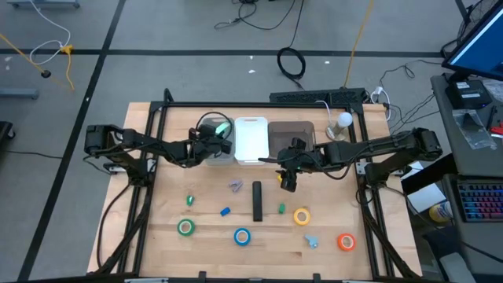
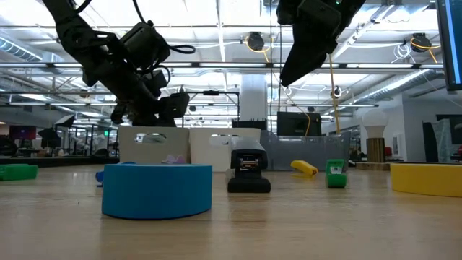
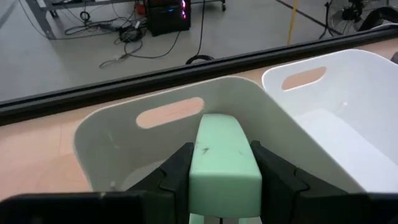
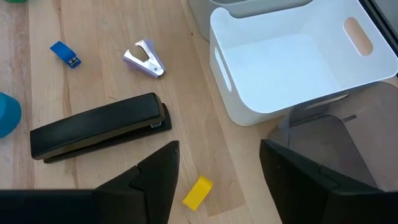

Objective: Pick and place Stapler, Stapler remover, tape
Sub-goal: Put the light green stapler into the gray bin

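Observation:
My left gripper [image 1: 219, 134] is shut on a mint-green stapler [image 3: 222, 155] above the grey bin [image 3: 124, 140] at the table's far side. My right gripper [image 4: 217, 168] hangs open above the table, between a black stapler [image 4: 99, 134] and the white bin [image 4: 292, 56]; it touches nothing. A small yellow stapler lies on the table below it. The green tape [image 1: 185, 228], blue tape [image 1: 242, 236], yellow tape [image 1: 302, 216] and orange tape [image 1: 346, 242] lie flat near the table's near edge. My left gripper pinches the mint-green stapler by its long sides [image 3: 200, 163], one finger [image 3: 171, 177] on each flank, lying along it. The stapler's rounded end [image 3: 219, 124] sticks out past the fingertips. It is lifted clear, above the grey bin's hollow.
Three bins stand in a row at the far side: grey, white, and a brown see-through bin [image 1: 292, 135]. Small staplers and staple removers are scattered on the wood: purple-silver [image 4: 146, 59], blue [image 4: 65, 54], green [image 1: 189, 200], green [image 1: 281, 207], light blue [image 1: 312, 241].

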{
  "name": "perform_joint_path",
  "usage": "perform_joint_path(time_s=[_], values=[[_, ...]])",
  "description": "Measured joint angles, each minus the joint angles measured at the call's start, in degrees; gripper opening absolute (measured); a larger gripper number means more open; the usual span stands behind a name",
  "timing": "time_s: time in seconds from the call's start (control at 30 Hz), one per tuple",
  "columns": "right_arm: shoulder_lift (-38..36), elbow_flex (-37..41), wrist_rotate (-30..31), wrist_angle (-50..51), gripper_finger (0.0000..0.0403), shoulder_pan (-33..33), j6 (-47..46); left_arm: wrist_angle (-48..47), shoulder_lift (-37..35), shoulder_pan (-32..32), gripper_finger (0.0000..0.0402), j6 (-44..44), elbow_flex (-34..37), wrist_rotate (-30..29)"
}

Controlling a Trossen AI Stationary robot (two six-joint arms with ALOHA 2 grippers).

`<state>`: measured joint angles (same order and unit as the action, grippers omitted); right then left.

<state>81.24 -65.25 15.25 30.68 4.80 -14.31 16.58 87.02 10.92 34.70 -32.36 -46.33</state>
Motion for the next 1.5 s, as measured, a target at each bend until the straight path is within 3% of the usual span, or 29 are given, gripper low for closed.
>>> perform_joint_path(time_s=[0.6,1.07,1.23,1.37,1.5], values=[[0.0,0.0,1.2,-0.7,0.0215,0.0,0.1,-2.9,-0.1,0.8,0.0137,0.0,0.0,6.2],[0.0,0.0,1.2,-0.7,0.0215,0.0,0.0,-3.0,-0.1,1.3,0.0185,0.1,0.0,10.6],[0.0,0.0,1.2,-0.6,0.0215,0.0,0.0,-3.0,-3.1,2.8,0.0186,-5.3,0.0,10.4],[0.0,0.0,1.2,-0.6,0.0215,0.0,0.0,-6.9,-7.9,5.1,0.0186,-10.5,-0.1,10.3],[0.0,0.0,1.2,-0.6,0.0215,0.0,0.2,-17.0,-10.3,7.6,0.0186,-10.2,0.0,13.4]])
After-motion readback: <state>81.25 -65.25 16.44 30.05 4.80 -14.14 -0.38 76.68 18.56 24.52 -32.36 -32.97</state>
